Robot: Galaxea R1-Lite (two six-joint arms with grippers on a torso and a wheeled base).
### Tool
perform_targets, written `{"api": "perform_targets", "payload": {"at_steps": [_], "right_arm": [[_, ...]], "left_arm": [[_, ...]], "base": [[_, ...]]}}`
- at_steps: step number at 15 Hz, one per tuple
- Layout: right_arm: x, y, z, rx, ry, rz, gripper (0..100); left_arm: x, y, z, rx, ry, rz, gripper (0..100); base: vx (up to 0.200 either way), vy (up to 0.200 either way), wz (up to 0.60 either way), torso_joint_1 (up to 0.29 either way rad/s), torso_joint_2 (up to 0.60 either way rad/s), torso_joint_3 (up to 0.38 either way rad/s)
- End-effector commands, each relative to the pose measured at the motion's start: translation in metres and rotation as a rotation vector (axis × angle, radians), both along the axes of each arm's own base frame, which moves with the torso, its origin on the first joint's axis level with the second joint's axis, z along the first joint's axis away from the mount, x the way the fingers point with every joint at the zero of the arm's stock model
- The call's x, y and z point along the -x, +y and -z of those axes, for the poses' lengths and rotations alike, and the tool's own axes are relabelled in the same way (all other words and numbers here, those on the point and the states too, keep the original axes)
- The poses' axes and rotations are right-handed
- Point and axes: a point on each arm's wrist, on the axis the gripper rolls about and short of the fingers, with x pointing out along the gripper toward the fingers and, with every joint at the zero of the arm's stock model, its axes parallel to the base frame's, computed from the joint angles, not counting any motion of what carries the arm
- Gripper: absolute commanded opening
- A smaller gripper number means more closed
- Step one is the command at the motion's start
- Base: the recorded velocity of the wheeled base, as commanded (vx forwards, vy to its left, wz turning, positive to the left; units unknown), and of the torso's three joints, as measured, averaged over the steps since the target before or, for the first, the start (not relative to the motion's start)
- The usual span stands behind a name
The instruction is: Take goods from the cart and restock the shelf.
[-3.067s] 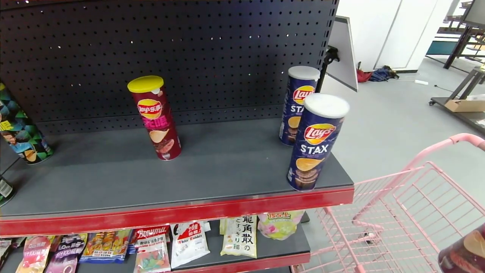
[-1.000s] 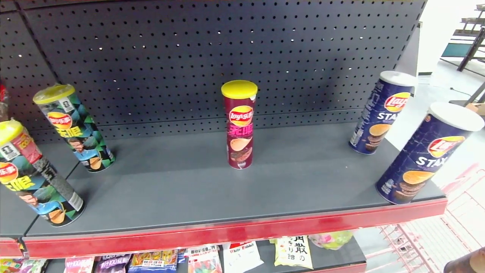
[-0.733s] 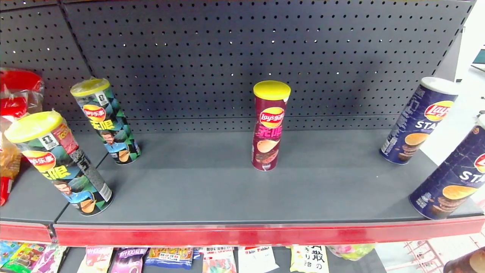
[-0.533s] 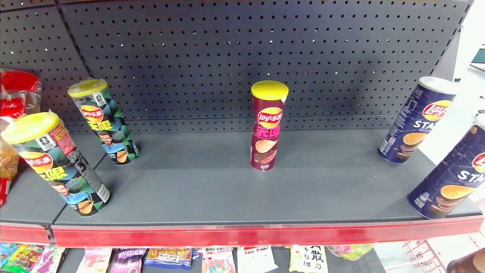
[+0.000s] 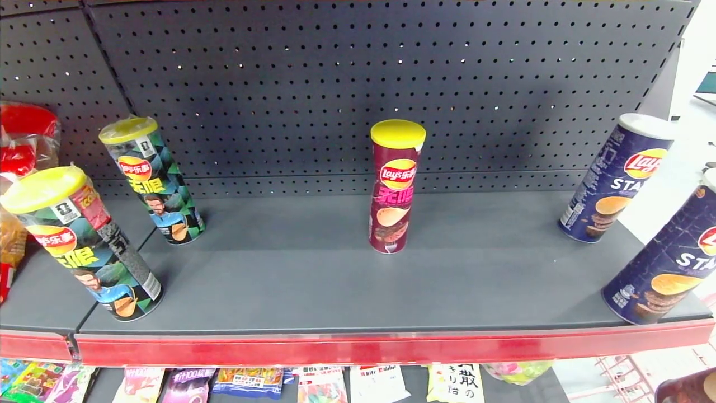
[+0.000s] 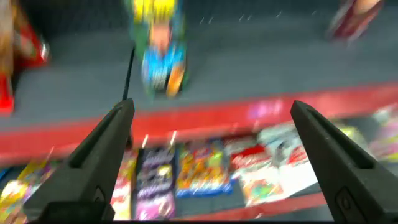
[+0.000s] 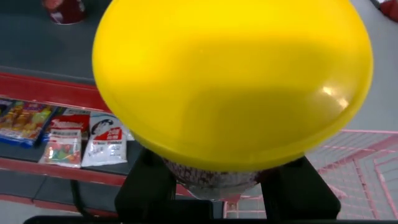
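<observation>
Before the left front edge of the grey metal shelf [image 5: 291, 280], the left tool [image 6: 211, 106] hangs with its fingers apart, empty. Below the front right corner, the right tool [image 7: 221, 186] is clamped on a maroon, yellow-lidded chip can [image 7: 230, 81]. Placing seems in hand. Next, the can needs lifting over the red lip [image 5: 391, 347] onto bare shelf beside the matching upright can [image 5: 393, 190]. The right wrist view gives the grip, the head view the free space.

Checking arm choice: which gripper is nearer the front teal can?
Left. The left gripper faces the front teal can across the shelf edge; the right gripper, holding a yellow-lidded can, sits low by the pink cart.
</observation>
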Motion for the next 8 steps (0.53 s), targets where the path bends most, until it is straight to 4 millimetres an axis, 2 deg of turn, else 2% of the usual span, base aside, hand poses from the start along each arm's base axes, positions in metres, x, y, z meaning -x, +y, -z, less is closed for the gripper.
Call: {"api": "perform_targets", "payload": {"at_steps": [1,3,5,7,8], "right_arm": [[0.001,0.0,-0.001,-0.005,-0.01,-0.018,0],[-0.001,0.002,-0.002,-0.021,0.022,-0.09,0],[-0.005,0.003,0.0,-0.038,0.071,-0.114,0],[-0.006,0.003,0.0,-0.04,0.079,-0.118,0],[-0.006,0.003,0.001,-0.039,0.081,-0.118,0]], "left_arm": [[-0.088,-0.019,-0.124,-0.027,0.111,0.368,100],[-0.134,-0.043,-0.127,-0.074,0.178,0.532,100],[-0.178,-0.076,-0.125,-0.08,0.185,0.652,100],[-0.214,-0.104,-0.117,-0.085,0.198,0.732,100],[-0.221,-0.11,-0.114,-0.084,0.204,0.758,100]], "base": [[0.0,0.0,0.0,0.0,0.0,0.0],[0.0,0.0,0.0,0.0,0.0,0.0],[0.0,0.0,0.0,0.0,0.0,0.0],[0.0,0.0,0.0,0.0,0.0,0.0],[0.0,0.0,0.0,0.0,0.0,0.0]]}}
